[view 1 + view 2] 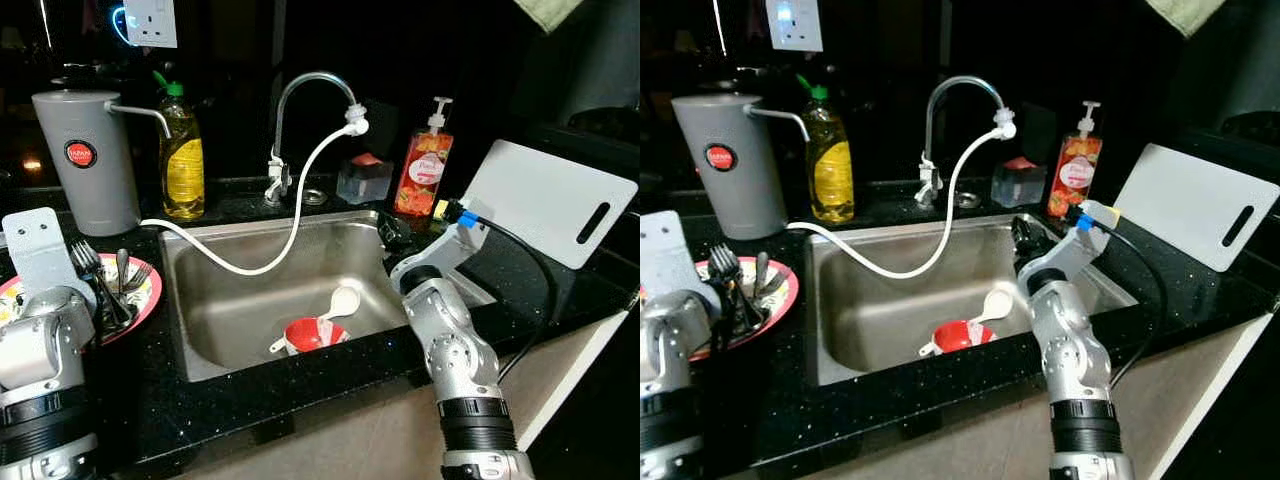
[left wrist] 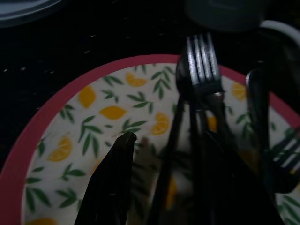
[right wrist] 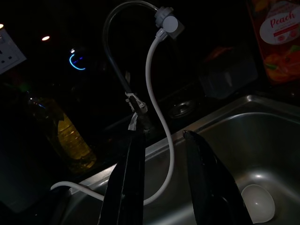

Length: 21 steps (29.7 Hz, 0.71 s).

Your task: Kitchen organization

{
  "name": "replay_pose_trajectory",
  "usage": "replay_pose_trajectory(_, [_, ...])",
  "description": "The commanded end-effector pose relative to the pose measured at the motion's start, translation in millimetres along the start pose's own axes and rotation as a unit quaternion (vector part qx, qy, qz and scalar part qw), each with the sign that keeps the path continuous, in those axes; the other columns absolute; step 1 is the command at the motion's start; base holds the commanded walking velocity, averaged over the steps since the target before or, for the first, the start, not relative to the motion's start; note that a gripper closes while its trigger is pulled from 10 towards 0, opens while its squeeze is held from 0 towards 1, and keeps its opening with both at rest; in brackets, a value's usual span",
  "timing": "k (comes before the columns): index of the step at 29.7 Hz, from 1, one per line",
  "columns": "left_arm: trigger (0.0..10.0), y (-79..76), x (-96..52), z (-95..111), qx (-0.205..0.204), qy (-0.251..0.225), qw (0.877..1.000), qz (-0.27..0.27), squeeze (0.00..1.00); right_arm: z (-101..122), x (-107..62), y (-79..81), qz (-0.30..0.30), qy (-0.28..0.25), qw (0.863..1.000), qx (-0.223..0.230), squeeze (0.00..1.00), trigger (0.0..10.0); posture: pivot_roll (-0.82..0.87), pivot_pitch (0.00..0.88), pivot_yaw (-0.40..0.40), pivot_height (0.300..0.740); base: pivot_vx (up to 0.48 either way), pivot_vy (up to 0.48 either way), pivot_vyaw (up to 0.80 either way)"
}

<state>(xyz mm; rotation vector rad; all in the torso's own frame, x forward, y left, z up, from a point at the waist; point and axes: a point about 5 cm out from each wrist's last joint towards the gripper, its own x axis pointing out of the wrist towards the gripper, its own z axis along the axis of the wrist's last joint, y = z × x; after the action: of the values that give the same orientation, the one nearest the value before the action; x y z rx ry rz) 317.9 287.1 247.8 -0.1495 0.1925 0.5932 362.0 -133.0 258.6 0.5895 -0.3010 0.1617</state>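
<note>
A lemon-patterned plate (image 1: 148, 296) with a red rim sits on the black counter left of the sink and holds several forks. My left gripper (image 1: 110, 300) hovers low over it, open. In the left wrist view one spoon (image 2: 201, 63) lies between the fingers (image 2: 117, 178), close to the far one, with its bowl at the plate's rim. My right gripper (image 1: 395, 235) hangs open over the sink's right rear corner, with nothing between its fingers (image 3: 129, 178). A red bowl (image 1: 312, 336) and a white spoon (image 1: 341, 302) lie at the bottom of the steel sink (image 1: 225, 300).
A white hose (image 1: 300, 205) runs from the faucet (image 1: 310, 85) across the sink to a grey jug (image 1: 85, 160). An oil bottle (image 1: 182, 150), a small container (image 1: 363, 178) and a peach soap dispenser (image 1: 425, 165) line the back. A white cutting board (image 1: 545, 200) leans at right.
</note>
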Motion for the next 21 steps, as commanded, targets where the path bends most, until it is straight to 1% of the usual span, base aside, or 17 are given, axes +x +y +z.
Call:
replay_pose_trajectory(1, [10.0, 3.4, 2.5, -10, 0.004, 0.025, 1.000, 0.010, 0.00, -2, -0.4, -4.7, -0.010, 0.007, 1.000, 0.000, 0.00, 10.0, -0.03, 0.000, -0.090, 0.740, 0.000, 0.000, 0.00])
replay_pose_trajectory(2, [10.0, 5.9, 3.6, -15, 0.014, 0.033, 0.999, 0.018, 0.00, -2, -0.4, -4.8, -0.010, 0.007, 1.000, 0.001, 0.00, 10.0, -0.03, 0.000, -0.090, 0.740, 0.000, 0.000, 0.00])
replay_pose_trajectory(5, [10.0, 8.3, 4.1, -18, 0.016, 0.037, 0.999, 0.027, 0.00, -2, -0.4, -4.7, -0.010, 0.007, 1.000, 0.001, 0.00, 10.0, -0.03, 0.000, -0.090, 0.740, 0.000, 0.000, 0.00])
replay_pose_trajectory(7, [10.0, 8.5, 4.2, -19, 0.017, 0.040, 0.999, 0.025, 0.00, -2, -0.3, -4.8, -0.009, 0.007, 1.000, 0.001, 0.00, 10.0, -0.03, 0.000, -0.091, 0.740, 0.000, 0.000, 0.00])
replay_pose_trajectory(8, [10.0, 7.1, 4.3, -23, 0.015, 0.053, 0.998, 0.014, 0.00, -2, -0.2, -4.9, -0.009, 0.008, 1.000, 0.001, 0.00, 10.0, -0.03, 0.000, -0.091, 0.740, 0.000, 0.000, 0.00])
replay_pose_trajectory(11, [10.0, 6.3, 4.4, -25, 0.015, 0.058, 0.998, 0.009, 0.00, -2, -0.2, -5.0, -0.009, 0.008, 1.000, 0.001, 0.00, 10.0, -0.03, 0.000, -0.091, 0.740, 0.000, 0.000, 0.00])
replay_pose_trajectory(13, [8.8, 6.6, 4.6, -27, 0.012, 0.064, 0.998, 0.010, 0.00, -2, -0.3, -4.9, -0.010, 0.008, 1.000, 0.001, 0.00, 10.0, -0.03, 0.000, -0.091, 0.740, 0.000, 0.000, 0.00])
replay_pose_trajectory(14, [5.6, 8.2, 4.9, -27, 0.013, 0.062, 0.998, 0.017, 0.00, -2, -0.3, -4.8, -0.009, 0.008, 1.000, 0.001, 0.00, 10.0, -0.03, 0.000, -0.091, 0.740, 0.000, 0.000, 0.00])
replay_pose_trajectory(15, [5.6, 8.2, 4.9, -27, 0.013, 0.062, 0.998, 0.017, 0.00, -2, -0.3, -4.8, -0.009, 0.008, 1.000, 0.001, 0.00, 10.0, -0.03, 0.000, -0.091, 0.740, 0.000, 0.000, 0.00])
replay_pose_trajectory(16, [2.9, 9.3, 5.0, -27, 0.016, 0.061, 0.998, 0.021, 0.00, -2, -0.3, -4.9, -0.010, 0.008, 1.000, 0.001, 0.00, 10.0, -0.03, 0.000, -0.091, 0.740, 0.000, 0.000, 0.00])
replay_pose_trajectory(17, [2.9, 9.3, 5.0, -27, 0.016, 0.061, 0.998, 0.021, 0.00, -2, -0.3, -4.9, -0.010, 0.008, 1.000, 0.001, 0.00, 10.0, -0.03, 0.000, -0.091, 0.740, 0.000, 0.000, 0.00])
replay_pose_trajectory(18, [0.0, 10.6, 5.2, -27, 0.017, 0.060, 0.998, 0.027, 0.00, -2, -0.4, -4.9, -0.010, 0.007, 1.000, 0.001, 0.00, 10.0, -0.03, 0.000, -0.090, 0.740, 0.000, 0.000, 0.00])
replay_pose_trajectory(21, [0.0, 10.6, 5.2, -27, 0.017, 0.060, 0.998, 0.027, 0.00, -2, -0.4, -4.9, -0.010, 0.007, 1.000, 0.001, 0.00, 10.0, -0.03, 0.000, -0.090, 0.740, 0.000, 0.000, 0.00])
